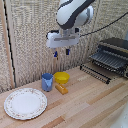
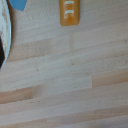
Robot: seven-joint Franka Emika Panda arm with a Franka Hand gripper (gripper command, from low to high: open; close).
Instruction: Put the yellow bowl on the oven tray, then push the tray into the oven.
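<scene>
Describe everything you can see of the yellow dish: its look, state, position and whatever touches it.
The yellow dish is a small, round, bright yellow bowl, seemingly plastic, standing upright on the wooden table. It looks empty, though its inside is barely visible. The blue cup stands close on the exterior view's left and the orange block lies just in front; contact is unclear. The end effector hangs well above it.

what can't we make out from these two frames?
- Yellow dish: absent from wrist view; its inside is barely visible in exterior view.
- Gripper: small and blurred in exterior view, finger detail unclear.
- Oven: cut off by frame edge, interior too dark.
</scene>
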